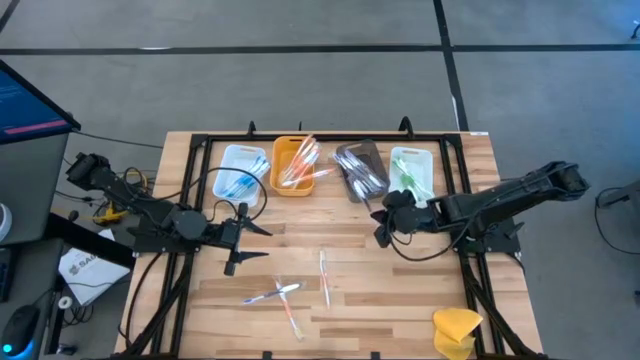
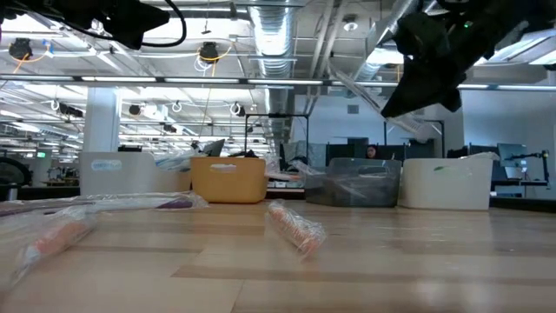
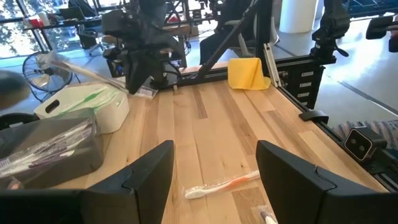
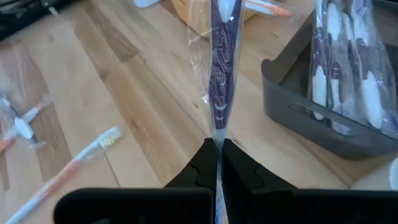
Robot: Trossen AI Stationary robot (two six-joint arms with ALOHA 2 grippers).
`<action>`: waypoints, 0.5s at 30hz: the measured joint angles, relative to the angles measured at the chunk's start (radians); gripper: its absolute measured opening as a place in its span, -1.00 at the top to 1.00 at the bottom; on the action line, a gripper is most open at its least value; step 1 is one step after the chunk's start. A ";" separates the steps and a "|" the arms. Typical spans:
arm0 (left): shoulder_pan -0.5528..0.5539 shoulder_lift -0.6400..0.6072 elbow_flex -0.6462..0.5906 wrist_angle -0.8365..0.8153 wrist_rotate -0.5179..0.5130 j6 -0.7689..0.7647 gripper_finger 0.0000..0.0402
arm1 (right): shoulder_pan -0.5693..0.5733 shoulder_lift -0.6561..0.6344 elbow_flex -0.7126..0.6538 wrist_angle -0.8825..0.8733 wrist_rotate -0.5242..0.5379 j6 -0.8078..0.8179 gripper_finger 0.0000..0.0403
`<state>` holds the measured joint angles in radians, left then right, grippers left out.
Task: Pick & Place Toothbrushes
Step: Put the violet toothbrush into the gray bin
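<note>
R gripper point(image 4: 217, 146) clamped on wrapped purple toothbrush point(image 4: 221, 74), above table.

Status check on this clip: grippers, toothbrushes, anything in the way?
Right gripper shut on wrapped purple toothbrush, beside grey tray. Left gripper open, empty, above bare table. Nothing blocking.

Light wooden slatted desk point(image 1: 350, 300) with black metal frame. Four small rectangular trays in row along far edge: white point(image 1: 229, 157), orange point(image 1: 284, 184), dark grey point(image 1: 347, 186), white point(image 1: 424, 157). Yellow sponge-like lump point(image 1: 456, 329) at near right corner. Grey floor point(image 1: 300, 80) around.
</note>
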<state>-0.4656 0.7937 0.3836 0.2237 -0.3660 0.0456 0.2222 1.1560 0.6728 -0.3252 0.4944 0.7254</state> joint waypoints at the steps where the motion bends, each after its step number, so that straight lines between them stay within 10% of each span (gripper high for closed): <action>1: 0.000 0.000 0.000 0.000 0.000 0.000 -0.11 | 0.000 -0.001 -0.007 0.009 0.000 0.001 1.00; 15: 0.000 0.000 0.000 -0.014 0.000 0.002 -0.11 | 0.014 0.010 -0.040 0.149 0.000 -0.068 1.00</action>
<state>-0.4652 0.7937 0.3832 0.2092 -0.3663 0.0471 0.2361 1.1656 0.6323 -0.1760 0.4941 0.6573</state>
